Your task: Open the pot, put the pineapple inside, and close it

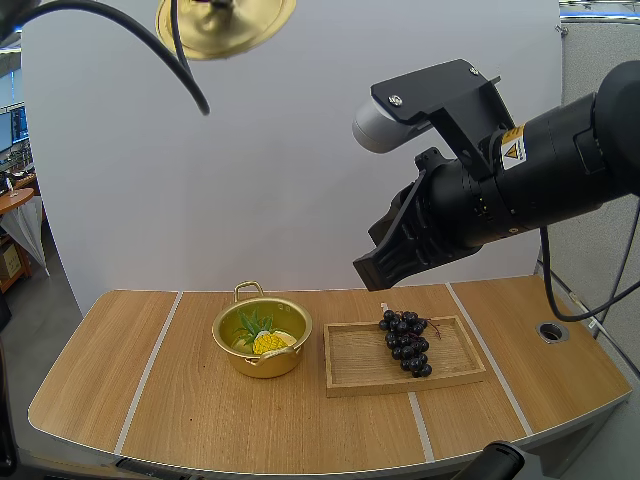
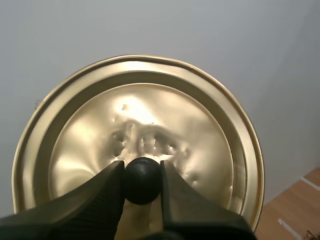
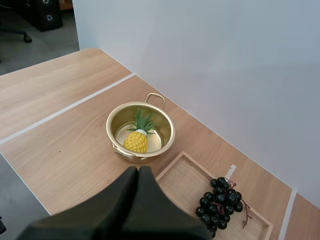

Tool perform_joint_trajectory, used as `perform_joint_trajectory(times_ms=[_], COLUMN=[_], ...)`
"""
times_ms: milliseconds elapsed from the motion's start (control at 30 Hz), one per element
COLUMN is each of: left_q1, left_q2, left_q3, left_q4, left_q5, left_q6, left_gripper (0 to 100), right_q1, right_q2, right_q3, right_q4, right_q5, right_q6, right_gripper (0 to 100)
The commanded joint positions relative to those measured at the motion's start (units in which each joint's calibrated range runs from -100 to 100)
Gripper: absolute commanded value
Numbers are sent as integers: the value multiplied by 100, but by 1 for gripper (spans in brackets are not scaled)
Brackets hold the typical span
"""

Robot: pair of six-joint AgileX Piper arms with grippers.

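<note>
Lid point(image 2: 150, 115) sits clamped by knob point(image 2: 142, 182) in our L pincer point(image 2: 142, 172); R pincer point(image 3: 138, 172) is together. We should lower lid level, centred over pot point(image 1: 262, 364) w/ pineapple point(image 1: 268, 342).

You are seeing the pineapple point(image 1: 268, 341) lying in the pot point(image 1: 254, 363) on the table point(image 1: 150, 400), the tray point(image 1: 350, 370) sitting just right of the pot with grapes point(image 1: 405, 342) resting on it, and the lid point(image 1: 250, 25) hanging high above.

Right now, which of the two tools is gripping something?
The left tool: it pinches the black knob of the gold lid, held high. The right tool is shut on nothing.
</note>
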Motion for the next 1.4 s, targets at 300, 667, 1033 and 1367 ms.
perform_joint_trajectory(times_ms=[300, 667, 1033, 1367], left_q1=[-12, -12, -12, -12], left_q2=[336, 1128, 1821, 2494], left_q3=[2147, 3699, 5036, 5077], left_q4=[-77, -77, -501, -553], left_q5=[965, 577, -1058, -1206], left_q6=[624, 1342, 1940, 2098], left_gripper=[0, 0, 0, 0], right_q1=[-2, -2, -2, -2], right_q2=[-67, -67, -67, -67], right_q3=[3, 3, 3, 3], right_q4=[-73, -73, -297, -324], right_q5=[0, 0, 0, 0], right_q6=[74, 74, 74, 74], right_gripper=[0, 0, 0, 0])
